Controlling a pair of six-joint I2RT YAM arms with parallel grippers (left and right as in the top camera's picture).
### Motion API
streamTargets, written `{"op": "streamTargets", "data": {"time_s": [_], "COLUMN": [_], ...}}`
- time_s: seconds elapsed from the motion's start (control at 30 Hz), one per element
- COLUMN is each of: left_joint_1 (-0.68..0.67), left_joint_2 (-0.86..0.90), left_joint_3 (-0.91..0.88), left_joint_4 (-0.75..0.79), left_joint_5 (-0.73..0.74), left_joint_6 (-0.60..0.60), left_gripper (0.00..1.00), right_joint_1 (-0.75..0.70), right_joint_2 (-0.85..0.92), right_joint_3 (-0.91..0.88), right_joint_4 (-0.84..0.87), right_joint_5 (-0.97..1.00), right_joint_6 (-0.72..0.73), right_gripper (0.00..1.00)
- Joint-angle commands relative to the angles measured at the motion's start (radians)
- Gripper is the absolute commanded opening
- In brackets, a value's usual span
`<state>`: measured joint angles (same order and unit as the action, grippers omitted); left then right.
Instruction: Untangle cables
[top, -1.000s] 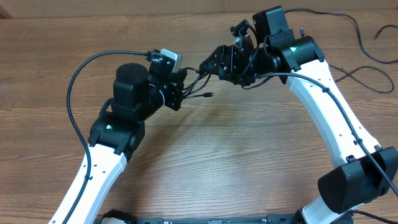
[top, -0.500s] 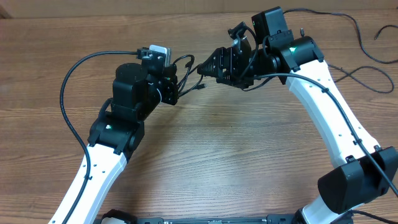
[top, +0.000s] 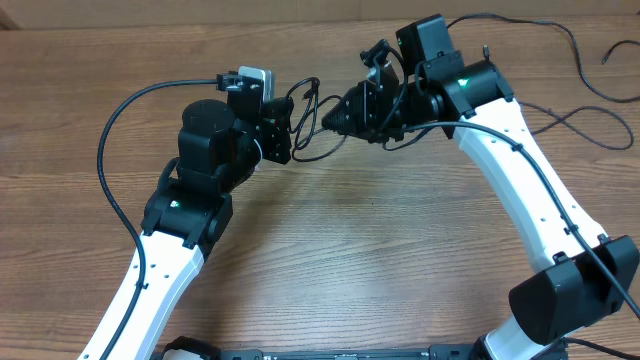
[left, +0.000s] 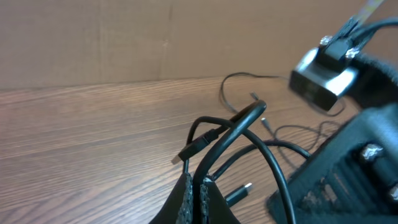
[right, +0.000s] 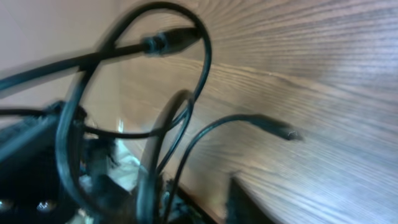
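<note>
Left gripper (left: 196, 198) is pinched tight, its two dark fingers (left: 185, 202) pressed together on the thin black flexible cables (left: 233, 124). The cables rise out of the pinch as a bent loop above the brown wood-grain table (left: 93, 137). A black plug end (left: 194, 149) juts out to the left of the loop, and a silver-tipped plug end (left: 241, 191) points up and to the right just beside the fingers.

From overhead, the left gripper (top: 285, 135) and the right gripper (top: 328, 118) face each other near the far middle of the table (top: 400, 260). The cables (top: 305, 105) bunch in small loops between the two and are lifted off the wood. The right gripper's narrow tip sits in the tangle.

The right wrist view is blurred. The cables (right: 149, 112) curl close to the lens in overlapping loops, with one plug (right: 174, 38) high up and another cable end (right: 280, 130) hanging over the table (right: 323, 74). I cannot tell from these views whether the right gripper is closed on a strand or parted.

More loose thin black strands (top: 590, 85) lie flat on the far right of the table, well apart from both grippers.
</note>
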<state>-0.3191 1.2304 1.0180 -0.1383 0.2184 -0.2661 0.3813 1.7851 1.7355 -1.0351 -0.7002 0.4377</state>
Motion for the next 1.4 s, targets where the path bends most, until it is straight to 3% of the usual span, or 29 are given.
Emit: {"op": "streamTargets", "data": {"time_s": [0.0,0.03,0.2,0.37,0.83,0.97,1.07,1.2,1.37], "left_joint_1": [0.005,0.005,0.014,0.056,0.098,0.098,0.098,0.098,0.098], "left_joint_2": [-0.016,-0.017,-0.034,-0.087,-0.141,-0.140,-0.140,-0.141,-0.141], "left_joint_3": [0.019,0.019,0.019,0.019,0.019,0.019,0.019,0.019,0.019], "left_joint_4": [0.013,0.013,-0.001,-0.074,-0.164,-0.179,-0.184,-0.186,-0.183], "left_joint_5": [0.042,0.041,-0.007,-0.200,-0.399,-0.407,-0.404,-0.410,-0.448], "left_joint_6": [-0.057,-0.057,-0.057,-0.083,-0.101,-0.101,-0.101,-0.101,-0.177], "left_gripper": [0.04,0.04,0.04,0.04,0.04,0.07,0.15,0.05,0.04], "right_joint_1": [0.005,0.005,-0.011,-0.053,-0.140,-0.142,-0.142,-0.142,-0.142], "right_joint_2": [-0.010,-0.010,-0.010,-0.010,-0.010,-0.010,-0.010,-0.010,-0.010], "right_joint_3": [0.011,0.011,0.011,0.011,0.011,0.011,0.011,0.011,0.011], "right_joint_4": [-0.003,-0.006,-0.048,-0.119,-0.150,-0.145,-0.144,-0.144,-0.147], "right_joint_5": [0.072,0.087,0.234,0.384,0.431,0.438,0.438,0.444,0.547], "right_joint_6": [0.000,0.000,0.005,0.008,0.008,0.008,0.012,0.012,0.024], "right_gripper": [0.08,0.04,0.04,0.04,0.04,0.04,0.04,0.04,0.04]}}
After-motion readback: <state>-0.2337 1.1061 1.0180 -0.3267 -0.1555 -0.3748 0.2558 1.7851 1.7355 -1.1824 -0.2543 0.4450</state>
